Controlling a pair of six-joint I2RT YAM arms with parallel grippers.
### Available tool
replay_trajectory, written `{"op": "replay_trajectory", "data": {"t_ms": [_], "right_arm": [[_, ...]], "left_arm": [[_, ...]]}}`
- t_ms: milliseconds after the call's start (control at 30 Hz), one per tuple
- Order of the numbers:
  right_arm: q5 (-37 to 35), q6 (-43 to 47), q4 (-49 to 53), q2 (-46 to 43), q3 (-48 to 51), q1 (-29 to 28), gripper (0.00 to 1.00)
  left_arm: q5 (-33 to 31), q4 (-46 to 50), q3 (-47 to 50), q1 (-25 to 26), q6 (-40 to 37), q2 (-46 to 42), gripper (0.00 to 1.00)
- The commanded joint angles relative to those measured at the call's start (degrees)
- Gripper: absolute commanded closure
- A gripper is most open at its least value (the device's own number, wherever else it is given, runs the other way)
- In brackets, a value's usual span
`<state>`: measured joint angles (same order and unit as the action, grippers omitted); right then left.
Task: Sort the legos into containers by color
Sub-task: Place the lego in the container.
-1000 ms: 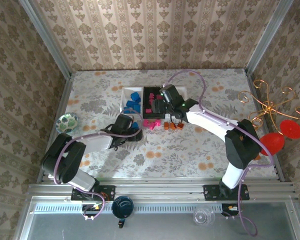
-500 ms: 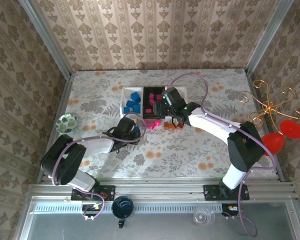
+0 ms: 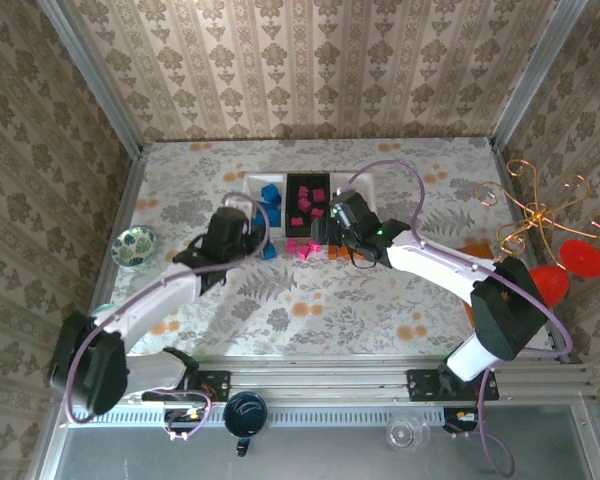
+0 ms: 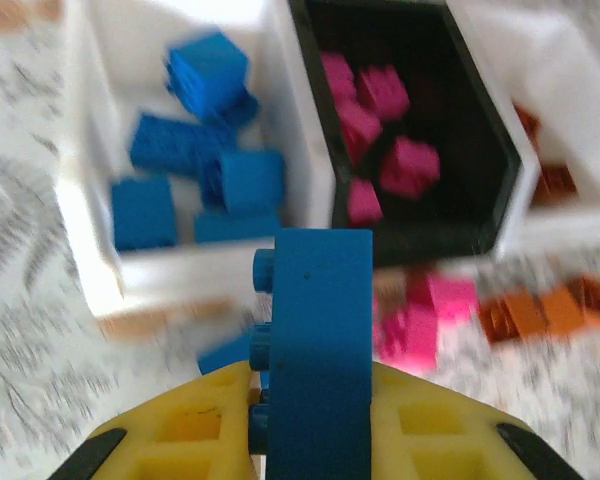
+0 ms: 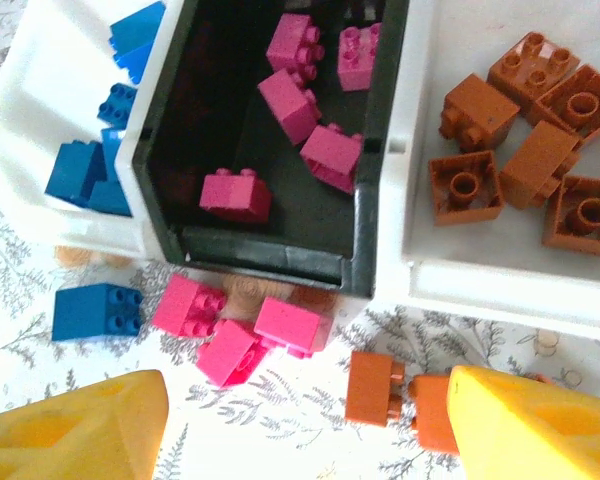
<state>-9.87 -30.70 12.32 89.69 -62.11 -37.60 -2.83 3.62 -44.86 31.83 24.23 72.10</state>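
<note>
Left gripper: my left gripper [image 4: 315, 425] is clamped on a blue brick [image 4: 315, 310]. The brick stands upright between my yellow fingers [image 4: 195, 425], with its studs facing left.
Held brick's place: it is up off the table [image 3: 380, 300], at the near edge of the left white tray [image 4: 85, 200]. The left wrist view is blurred.
Right gripper: my right gripper [image 5: 300, 440] has its jaws wide apart with nothing between them. It hangs over the loose bricks just near of the black tray [image 5: 220, 120].
Trays: the three trays sit side by side with their walls touching, the black one in the middle.
Left white tray: it holds blue bricks [image 4: 250, 180], about five of them.
Black tray: it holds five pink bricks [image 5: 330, 155].
Right white tray [image 5: 480, 285]: six orange-brown bricks [image 5: 463, 185] are in view inside it.
Loose on the table: a lone blue brick [image 5: 95, 310] lies near of the left white tray. Three pink bricks [image 5: 293, 325] are bunched against the black tray's near wall. Three orange-brown bricks [image 5: 372, 388] lie to their right, beside my right finger.
</note>
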Motion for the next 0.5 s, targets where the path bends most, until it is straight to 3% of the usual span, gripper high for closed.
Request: {"op": "replay_trajectory", "data": {"t_ms": [0, 300, 467], "right_arm": [[-0.85, -2.1, -0.06, -2.39, 2.12, -1.63, 0.25], [-2.3, -5.61, -0.01, -7.09, 9.13, -3.56, 0.25], [-5.95, -7.43, 1.17, -8.98, 12.37, -3.85, 0.25]], "left_arm": [[-0.06, -2.74, -6.41, -3.74, -0.65, 8.24, 0.8], [0.4, -0.68, -23.78, -9.3, -1.82, 27.48, 0.78], [1.4, 0.14, -26.52, -9.77, -1.5, 28.04, 0.54]]}}
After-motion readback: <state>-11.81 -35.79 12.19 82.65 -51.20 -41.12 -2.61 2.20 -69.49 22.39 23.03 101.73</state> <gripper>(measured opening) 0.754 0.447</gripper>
